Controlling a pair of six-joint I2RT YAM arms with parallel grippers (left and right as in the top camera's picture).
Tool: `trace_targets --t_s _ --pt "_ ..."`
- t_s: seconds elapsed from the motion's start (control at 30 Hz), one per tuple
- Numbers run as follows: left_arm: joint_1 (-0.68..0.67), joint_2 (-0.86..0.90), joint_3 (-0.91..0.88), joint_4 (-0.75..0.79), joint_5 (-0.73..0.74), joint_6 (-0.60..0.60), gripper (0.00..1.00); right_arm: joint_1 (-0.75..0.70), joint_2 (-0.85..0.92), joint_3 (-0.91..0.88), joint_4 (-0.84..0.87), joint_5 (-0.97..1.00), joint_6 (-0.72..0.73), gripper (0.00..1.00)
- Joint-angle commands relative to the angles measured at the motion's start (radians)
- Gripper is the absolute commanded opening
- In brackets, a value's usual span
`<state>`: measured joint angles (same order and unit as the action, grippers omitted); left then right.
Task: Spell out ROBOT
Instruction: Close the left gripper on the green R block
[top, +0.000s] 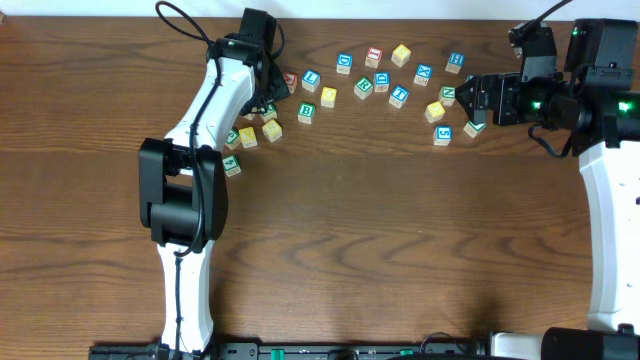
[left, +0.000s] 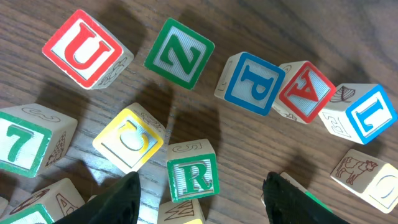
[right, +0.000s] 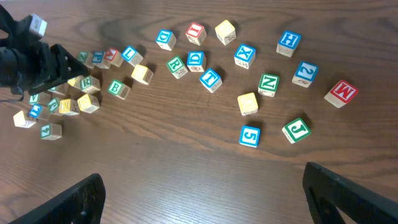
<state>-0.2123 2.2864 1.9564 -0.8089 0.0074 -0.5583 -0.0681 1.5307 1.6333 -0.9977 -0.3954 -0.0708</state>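
The green-lettered R cube (left: 191, 178) lies on the wood between the fingers of my left gripper (left: 205, 202), which is open with a gap on each side of the cube. From overhead, the left gripper (top: 266, 98) hangs over the left cluster of cubes. The green B cube (right: 116, 88) and the blue T cube (right: 210, 78) lie farther right among scattered cubes. Plain yellow-faced cubes (right: 247, 103) (right: 225, 31) sit in the right group. My right gripper (top: 470, 100) is open and empty at the right end of the cubes.
Around the R cube lie a yellow C (left: 129, 140), red U (left: 84, 46), green N (left: 180, 53), blue P (left: 252, 84), red A (left: 305, 92) and green 7 (left: 25, 143). Another cube (left: 180, 211) touches the R from below. Bare wood table (top: 400, 250) stretches toward the front.
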Motion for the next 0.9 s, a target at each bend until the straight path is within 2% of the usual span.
trace_targets --t_s 0.0,0.33,0.87 --pt "-0.002 0.028 -0.014 -0.001 -0.023 -0.024 0.61 0.004 0.001 -0.001 -0.002 0.001 -0.013 0.96" --pt "-0.003 0.031 -0.023 -0.005 -0.023 -0.024 0.56 0.004 0.001 -0.001 -0.002 0.001 -0.013 0.96" --pt "-0.025 0.031 -0.087 0.056 -0.024 -0.024 0.55 0.004 0.001 -0.001 -0.005 0.001 -0.013 0.96"
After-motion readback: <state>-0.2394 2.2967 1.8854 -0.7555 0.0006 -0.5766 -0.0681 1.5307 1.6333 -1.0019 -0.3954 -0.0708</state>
